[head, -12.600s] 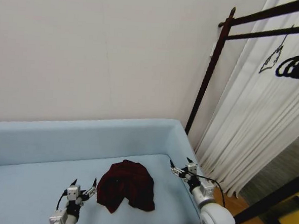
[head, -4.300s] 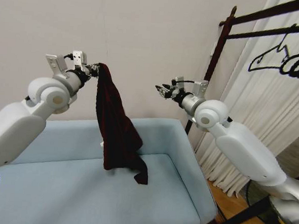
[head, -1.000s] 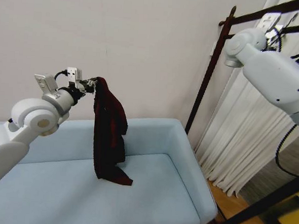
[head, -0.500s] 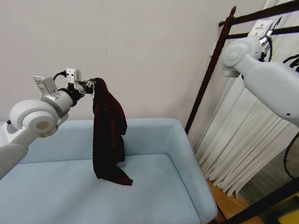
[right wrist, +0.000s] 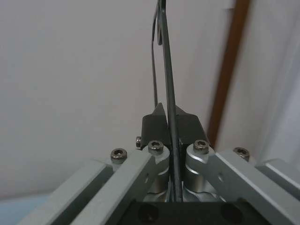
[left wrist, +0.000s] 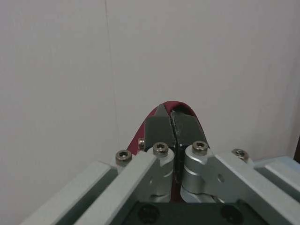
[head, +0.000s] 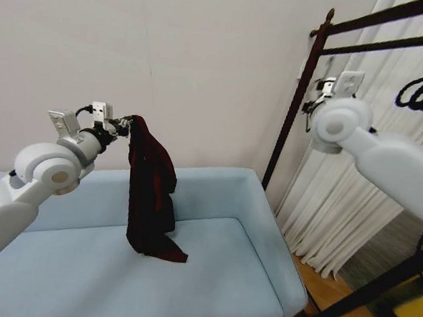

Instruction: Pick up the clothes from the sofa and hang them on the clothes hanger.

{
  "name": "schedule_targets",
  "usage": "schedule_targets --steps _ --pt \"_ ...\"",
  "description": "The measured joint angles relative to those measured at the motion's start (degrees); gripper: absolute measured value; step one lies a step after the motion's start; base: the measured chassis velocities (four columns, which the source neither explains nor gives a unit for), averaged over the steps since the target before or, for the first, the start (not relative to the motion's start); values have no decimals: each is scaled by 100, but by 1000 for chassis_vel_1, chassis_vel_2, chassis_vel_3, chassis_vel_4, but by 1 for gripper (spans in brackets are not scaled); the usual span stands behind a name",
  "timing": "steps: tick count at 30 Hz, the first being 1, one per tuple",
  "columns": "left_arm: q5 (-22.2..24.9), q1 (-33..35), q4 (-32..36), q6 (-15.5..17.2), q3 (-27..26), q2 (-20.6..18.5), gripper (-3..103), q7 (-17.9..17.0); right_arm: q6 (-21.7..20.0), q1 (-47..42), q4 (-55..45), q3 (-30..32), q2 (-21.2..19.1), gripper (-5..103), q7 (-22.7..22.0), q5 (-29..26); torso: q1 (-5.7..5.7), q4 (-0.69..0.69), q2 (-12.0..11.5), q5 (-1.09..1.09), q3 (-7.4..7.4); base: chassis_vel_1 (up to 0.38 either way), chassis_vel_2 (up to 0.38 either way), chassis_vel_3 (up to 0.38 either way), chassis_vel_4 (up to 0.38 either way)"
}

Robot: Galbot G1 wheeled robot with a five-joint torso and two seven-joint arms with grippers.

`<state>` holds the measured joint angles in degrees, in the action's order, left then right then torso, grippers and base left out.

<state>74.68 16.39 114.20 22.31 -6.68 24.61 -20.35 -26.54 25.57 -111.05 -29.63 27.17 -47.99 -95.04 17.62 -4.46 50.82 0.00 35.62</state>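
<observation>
Vertically, garment (head: 152, 194) dangles, pinched by left claw (left wrist: 172, 115); right claw (right wrist: 169, 112) clamps a hanger (right wrist: 165, 56).

From here the dark red garment (head: 150, 198) reads as soft, matt cloth and the sofa (head: 226, 274) as smooth matt upholstery. The left gripper (left wrist: 169, 115) and right gripper (right wrist: 169, 112) are brushed metal with matt black pads (left wrist: 157, 125). The hanger (right wrist: 167, 61) is thin, dark and smooth, and the rack post (head: 294, 106) looks like glossy dark wood.
</observation>
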Motion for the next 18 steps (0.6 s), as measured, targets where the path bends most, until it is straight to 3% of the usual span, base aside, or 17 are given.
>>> schedule_targets --steps 3,4,6,10,18 --pt "91 14 -53 126 30 -210 0 85 -61 -826 -745 712 -348 2 1501 -156 0 -2 0 0 -1 0 0 0 0" --pt "91 14 -53 126 30 -210 0 85 -61 -826 -745 712 -348 2 1501 -156 0 -2 0 0 -1 0 0 0 0" --pt "211 -45 -80 211 56 -367 0 195 -50 -1258 -1165 918 -390 2 1999 -161 0 0 0 0 0 0 0 0 0" --pt "390 -198 -143 246 113 -608 0 425 -21 -1795 -1794 1049 -187 2 2167 -158 0 1 0 -1 0 0 0 0 0" --pt "787 -364 -129 236 87 -1106 0 555 131 -2692 -2921 962 572 2 1833 107 0 -1 0 0 0 0 0 0 0"
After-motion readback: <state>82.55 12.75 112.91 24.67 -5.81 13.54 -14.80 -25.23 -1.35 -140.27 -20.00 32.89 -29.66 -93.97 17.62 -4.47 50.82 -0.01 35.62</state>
